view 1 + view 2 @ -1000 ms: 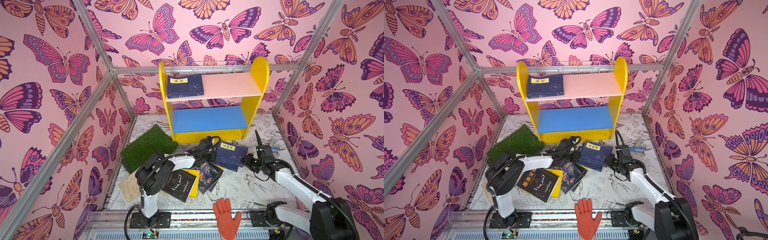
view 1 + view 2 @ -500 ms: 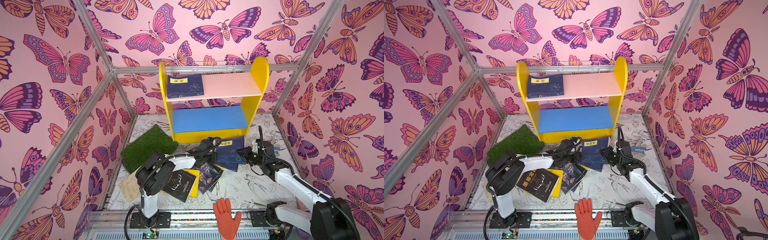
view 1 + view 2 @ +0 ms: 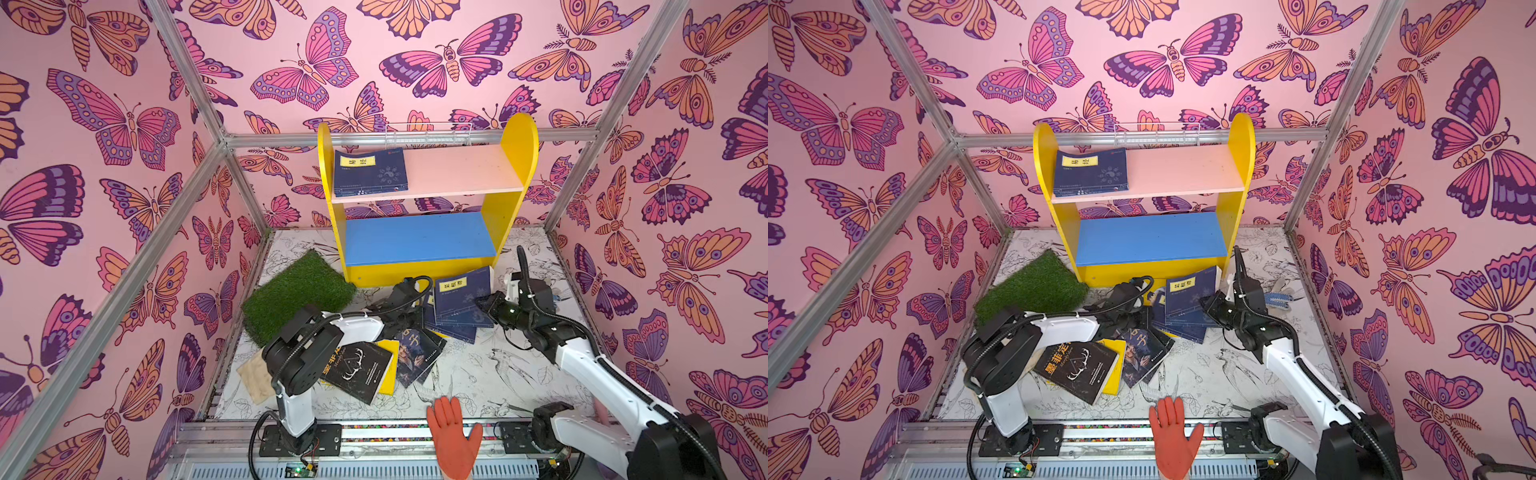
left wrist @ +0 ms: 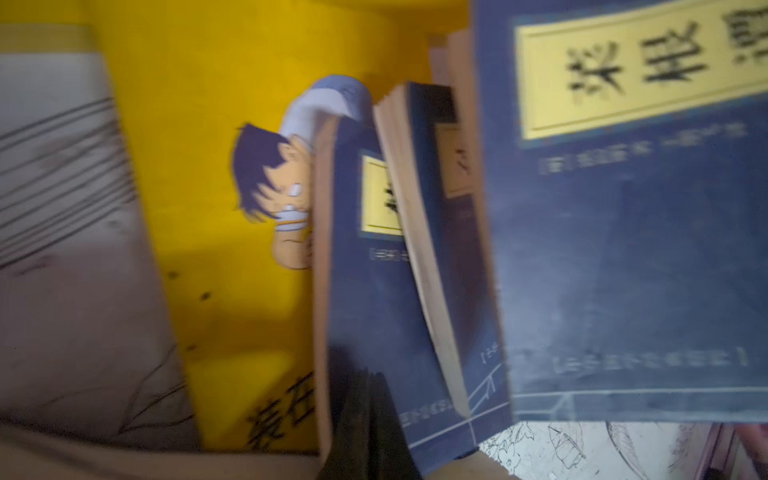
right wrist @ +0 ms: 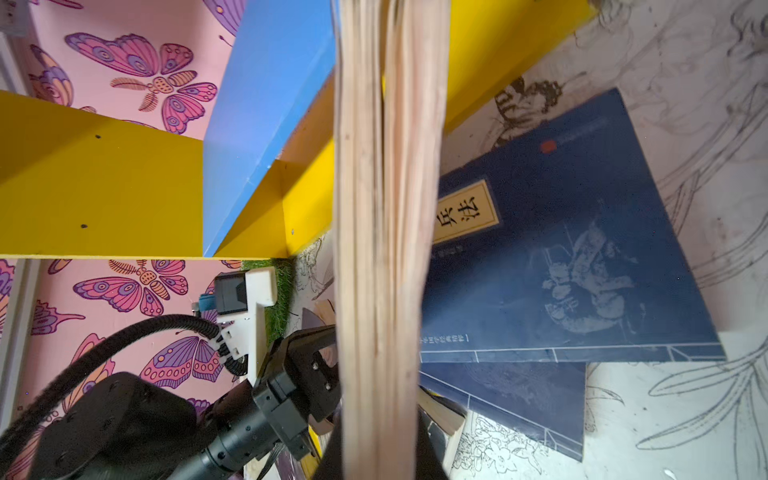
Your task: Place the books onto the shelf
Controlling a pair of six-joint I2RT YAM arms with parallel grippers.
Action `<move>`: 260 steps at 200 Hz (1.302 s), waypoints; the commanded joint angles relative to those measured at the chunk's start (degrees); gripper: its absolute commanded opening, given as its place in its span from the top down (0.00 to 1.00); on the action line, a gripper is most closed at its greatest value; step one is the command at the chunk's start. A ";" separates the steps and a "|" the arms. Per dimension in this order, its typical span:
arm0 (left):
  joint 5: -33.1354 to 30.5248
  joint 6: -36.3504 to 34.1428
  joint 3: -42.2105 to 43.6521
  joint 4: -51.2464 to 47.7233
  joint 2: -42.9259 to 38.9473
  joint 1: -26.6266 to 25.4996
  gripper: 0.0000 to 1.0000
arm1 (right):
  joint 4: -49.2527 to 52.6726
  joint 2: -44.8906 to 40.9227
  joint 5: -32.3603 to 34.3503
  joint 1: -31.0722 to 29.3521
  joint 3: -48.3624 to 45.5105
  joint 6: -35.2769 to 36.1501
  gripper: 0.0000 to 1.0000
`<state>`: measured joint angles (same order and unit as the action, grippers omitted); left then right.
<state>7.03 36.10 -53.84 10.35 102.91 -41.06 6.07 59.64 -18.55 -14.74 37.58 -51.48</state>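
Observation:
The shelf stands at the back, with a stack of navy books flat on its pink upper board. My right gripper is shut on the page edge of a navy book with a yellow label, tilted up off the pile in front of the shelf. The right wrist view shows its pages between my jaws. More navy books lie underneath. My left gripper is shut, its tip against a navy book beside a yellow cartoon-boy cover. A black antler book and a portrait cover lie nearer the front.
A green grass mat lies left of the shelf and a beige pad sits by the left arm's base. An orange glove stands at the front rail. A blue-and-white item lies behind the right wrist.
My right gripper has closed on the top navy book and raised its right edge, so the book tilts up on that side. The left arm has shifted a little.

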 commanded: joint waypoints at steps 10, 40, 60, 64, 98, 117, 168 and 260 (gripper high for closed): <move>1.15 4.57 5.63 2.96 -6.76 4.73 0.84 | 1.67 -3.53 -0.98 -0.37 4.91 5.78 1.00; 9.86 5.05 8.46 8.57 -14.17 7.48 0.52 | -9.03 -3.57 -4.70 -0.44 3.26 1.44 1.00; 15.54 9.15 11.75 16.05 -17.92 9.46 0.34 | -16.79 -1.96 -7.81 -0.57 2.60 -2.31 1.00; 16.71 10.17 12.31 17.64 -18.31 9.94 0.32 | -18.07 -1.57 -8.21 -0.69 2.66 -2.87 1.00; 24.88 16.22 13.18 26.89 -17.25 10.91 0.17 | -21.04 0.42 -8.22 -3.88 5.33 -2.33 1.00; 27.57 18.04 12.80 30.38 -15.82 10.82 0.13 | -22.10 1.66 -7.56 -5.50 6.58 -2.65 1.00; 28.65 20.78 13.04 37.72 -14.67 10.91 0.40 | -26.43 4.33 -6.73 -9.42 6.65 -5.34 1.00; 27.24 23.89 16.28 43.68 -18.10 12.02 1.00 | -17.97 2.90 -2.21 -6.94 5.16 -2.32 0.53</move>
<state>33.61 60.53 -39.57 50.72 87.02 -29.28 -11.81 64.73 -20.84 -23.53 42.17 -55.16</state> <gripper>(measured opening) 0.100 0.418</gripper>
